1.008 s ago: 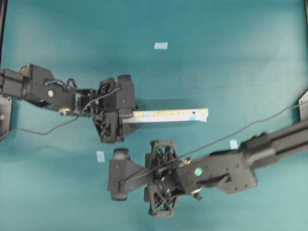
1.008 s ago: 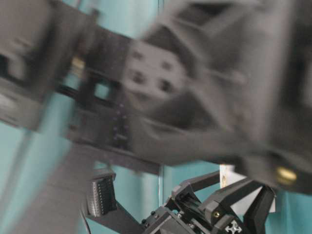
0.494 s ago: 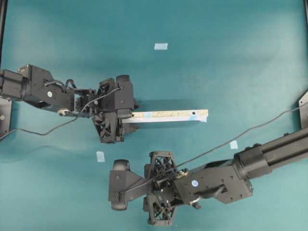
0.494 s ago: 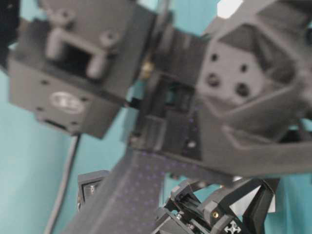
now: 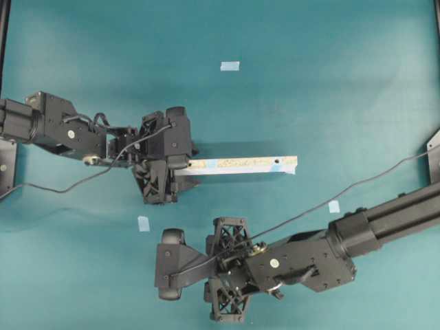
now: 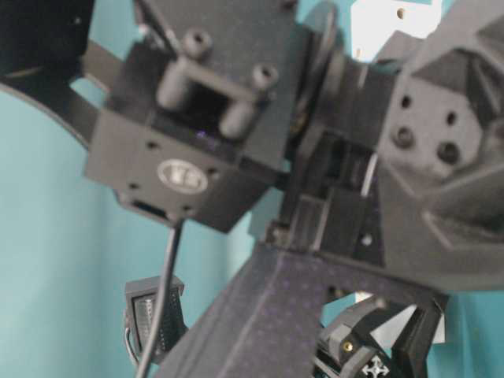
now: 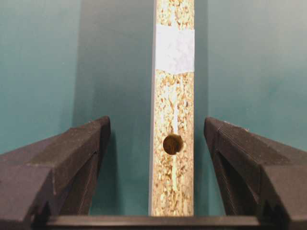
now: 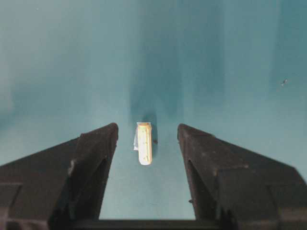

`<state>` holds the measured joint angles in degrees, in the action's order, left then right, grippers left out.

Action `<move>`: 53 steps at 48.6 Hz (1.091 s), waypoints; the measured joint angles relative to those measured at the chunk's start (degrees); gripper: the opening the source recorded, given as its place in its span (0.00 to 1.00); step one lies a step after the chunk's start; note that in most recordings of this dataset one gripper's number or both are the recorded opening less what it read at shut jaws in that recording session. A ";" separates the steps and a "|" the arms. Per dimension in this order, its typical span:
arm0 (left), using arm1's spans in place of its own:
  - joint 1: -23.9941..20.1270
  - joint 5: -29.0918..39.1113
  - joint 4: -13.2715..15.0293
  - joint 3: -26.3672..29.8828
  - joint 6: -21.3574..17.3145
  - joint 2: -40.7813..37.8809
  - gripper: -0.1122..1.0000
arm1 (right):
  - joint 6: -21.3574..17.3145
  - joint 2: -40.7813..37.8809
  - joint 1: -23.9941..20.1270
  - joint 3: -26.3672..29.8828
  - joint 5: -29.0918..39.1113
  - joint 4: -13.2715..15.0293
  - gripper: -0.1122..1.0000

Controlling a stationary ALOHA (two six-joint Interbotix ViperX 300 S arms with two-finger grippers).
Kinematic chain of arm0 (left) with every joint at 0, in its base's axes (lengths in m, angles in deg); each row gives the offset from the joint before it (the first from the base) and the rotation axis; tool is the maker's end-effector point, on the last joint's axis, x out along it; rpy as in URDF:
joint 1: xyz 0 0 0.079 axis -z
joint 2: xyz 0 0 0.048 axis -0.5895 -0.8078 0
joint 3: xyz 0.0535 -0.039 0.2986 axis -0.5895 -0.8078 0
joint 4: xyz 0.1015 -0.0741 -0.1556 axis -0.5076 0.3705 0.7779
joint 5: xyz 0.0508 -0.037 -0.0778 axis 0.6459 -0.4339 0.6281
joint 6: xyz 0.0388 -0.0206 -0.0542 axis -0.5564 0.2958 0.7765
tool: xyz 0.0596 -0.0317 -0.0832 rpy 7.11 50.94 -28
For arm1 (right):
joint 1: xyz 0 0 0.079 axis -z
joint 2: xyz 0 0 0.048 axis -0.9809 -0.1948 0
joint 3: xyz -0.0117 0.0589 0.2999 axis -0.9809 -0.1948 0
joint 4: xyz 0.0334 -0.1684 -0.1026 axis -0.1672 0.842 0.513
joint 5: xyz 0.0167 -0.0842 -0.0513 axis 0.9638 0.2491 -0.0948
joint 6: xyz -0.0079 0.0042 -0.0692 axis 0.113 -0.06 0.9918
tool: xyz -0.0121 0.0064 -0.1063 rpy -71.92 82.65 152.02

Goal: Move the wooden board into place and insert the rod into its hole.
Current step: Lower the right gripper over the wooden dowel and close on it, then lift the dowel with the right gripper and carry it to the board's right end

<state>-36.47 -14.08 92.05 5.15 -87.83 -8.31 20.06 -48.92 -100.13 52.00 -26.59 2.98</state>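
The wooden board (image 5: 240,165) lies flat across the table's middle, a long pale strip. My left gripper (image 5: 161,161) hangs over its left end. In the left wrist view the board (image 7: 173,191) runs between the left gripper's (image 7: 157,124) open fingers with a gap on each side. The hole (image 7: 172,143) shows there, just short of the light-blue tape patch (image 7: 175,48). The rod (image 8: 144,143), a short whitish peg, lies on the teal table. It sits just ahead of my right gripper (image 8: 147,128), between its open fingertips and untouched. From overhead the right gripper (image 5: 228,269) hides the rod.
Three loose pale-blue tape squares lie on the table: one at the back (image 5: 229,66), one left of the right gripper (image 5: 143,223), one at the right (image 5: 334,206). Cables trail from both arms. The right arm (image 6: 315,157) fills the table-level view.
The right arm has shifted a little toward the table's near edge. The left gripper and the board have not moved.
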 measured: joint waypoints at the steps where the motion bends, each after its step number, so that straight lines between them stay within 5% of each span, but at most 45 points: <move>1: -0.09 0.00 0.00 0.09 0.00 0.00 0.79 | 0.00 0.00 0.00 0.00 -0.09 0.00 0.65; 26: -0.09 0.00 0.00 0.00 0.00 0.00 0.79 | 0.00 -1.49 0.00 0.00 -2.11 0.18 0.64; 40: 0.00 0.00 0.00 0.09 0.00 0.00 0.79 | -0.09 -1.49 0.09 0.00 -1.93 0.18 0.24; 53: 0.00 0.00 0.00 0.00 0.00 0.00 0.79 | -0.09 -1.49 0.09 0.18 -0.09 0.26 0.21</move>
<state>-36.47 -14.08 92.05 5.15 -87.83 -8.31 19.97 -50.41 -100.04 52.18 -26.68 3.24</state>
